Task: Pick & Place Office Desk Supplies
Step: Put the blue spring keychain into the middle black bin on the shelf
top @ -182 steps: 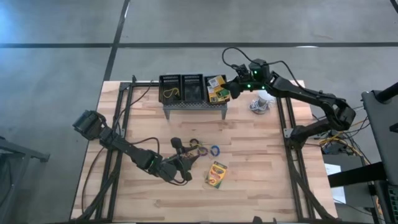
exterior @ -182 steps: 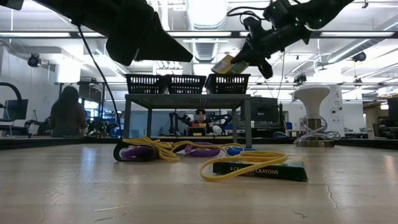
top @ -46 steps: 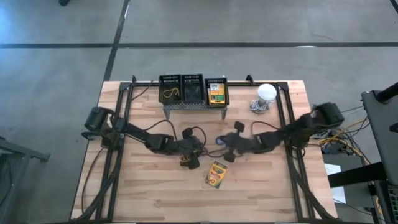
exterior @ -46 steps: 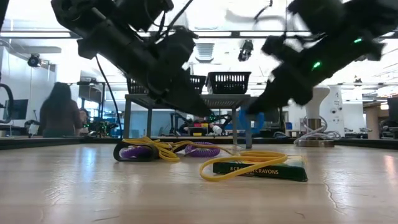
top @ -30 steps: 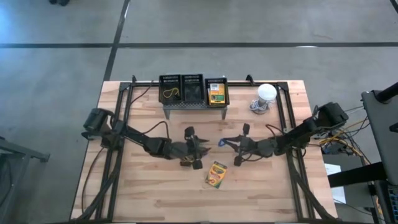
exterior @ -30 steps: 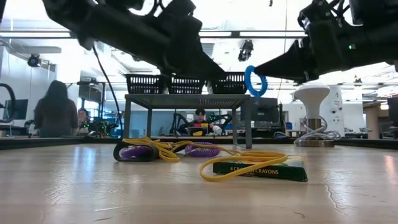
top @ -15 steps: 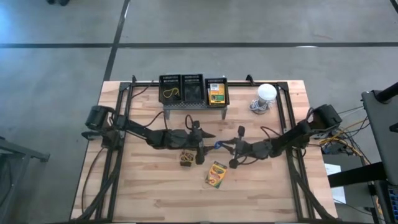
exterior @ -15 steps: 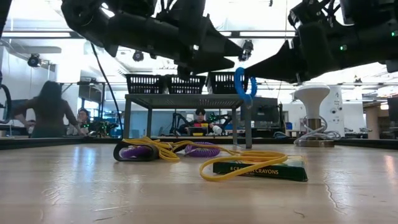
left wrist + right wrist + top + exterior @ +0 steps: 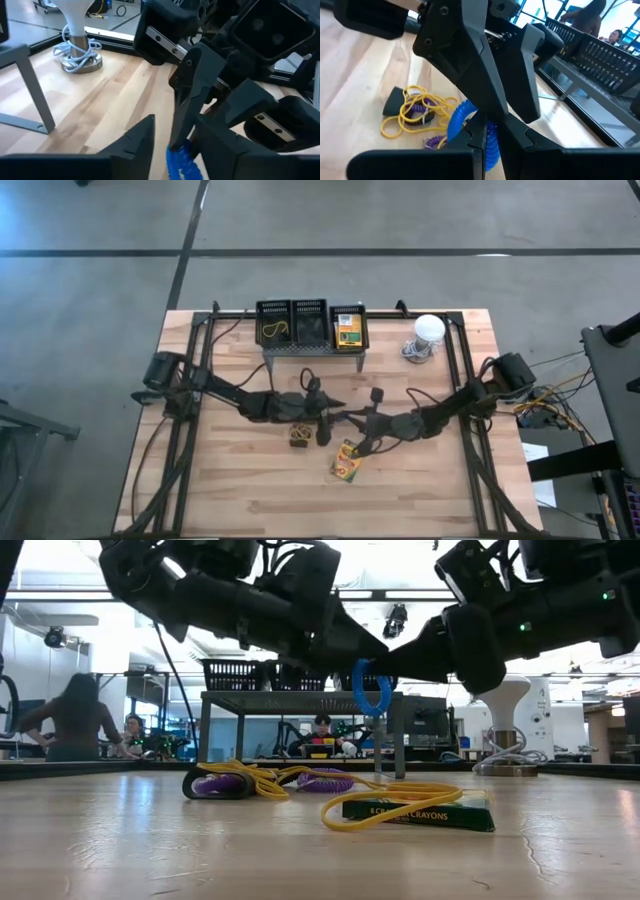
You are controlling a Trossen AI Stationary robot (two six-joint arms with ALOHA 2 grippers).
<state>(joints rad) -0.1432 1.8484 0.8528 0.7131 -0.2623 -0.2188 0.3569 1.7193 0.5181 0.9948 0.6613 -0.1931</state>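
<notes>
Above the crayon box [image 9: 347, 460], near mid-tabletop, the right end effector [image 9: 345, 420] was pinched shut on a blue coiled band [image 9: 371, 688], which hung as an upright loop clear of the tabletop [image 9: 420, 490]. The left end effector [image 9: 335, 418] met it tip to tip from the opposite side, its fingers [image 9: 131, 141] partly spread on either side of the blue band and the right fingertips; whether they touched the band could not be told.

Below and just left of the meeting point lay a tangle of yellow and purple bands [image 9: 297, 436] [image 9: 262, 781] next to a small dark piece. A yellow band [image 9: 392, 806] lay draped over the crayon box in the low view.

Behind the crayon box stood the grey stand [image 9: 312, 348] carrying three black baskets: the left one held a yellow band [image 9: 274, 331], the right one a second crayon box [image 9: 347, 328]. The middle basket's content could not be made out. Right of the stand stood the white dome object [image 9: 428, 330] with its coiled cable.
</notes>
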